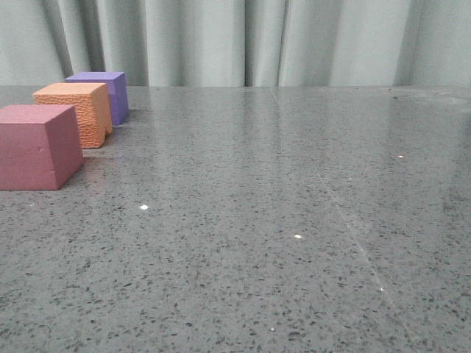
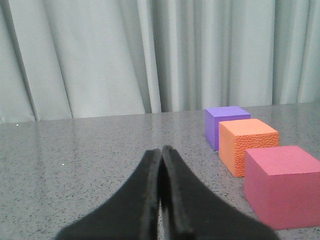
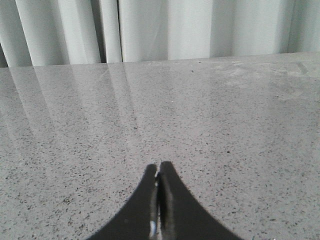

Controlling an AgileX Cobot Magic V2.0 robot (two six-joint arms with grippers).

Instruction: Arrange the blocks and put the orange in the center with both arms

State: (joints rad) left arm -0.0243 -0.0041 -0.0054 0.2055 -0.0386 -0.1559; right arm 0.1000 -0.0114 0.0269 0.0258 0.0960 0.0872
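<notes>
Three foam cubes stand in a line at the table's far left. The pink-red cube (image 1: 38, 145) is nearest, the textured orange cube (image 1: 76, 112) is in the middle, the purple cube (image 1: 101, 94) is farthest. All three also show in the left wrist view: pink-red (image 2: 282, 185), orange (image 2: 247, 145), purple (image 2: 223, 126). My left gripper (image 2: 161, 150) is shut and empty, low over the table, apart from the cubes. My right gripper (image 3: 158, 166) is shut and empty over bare table. Neither gripper shows in the front view.
The grey speckled table (image 1: 280, 220) runs back to a pale curtain (image 1: 294, 40). No other objects show.
</notes>
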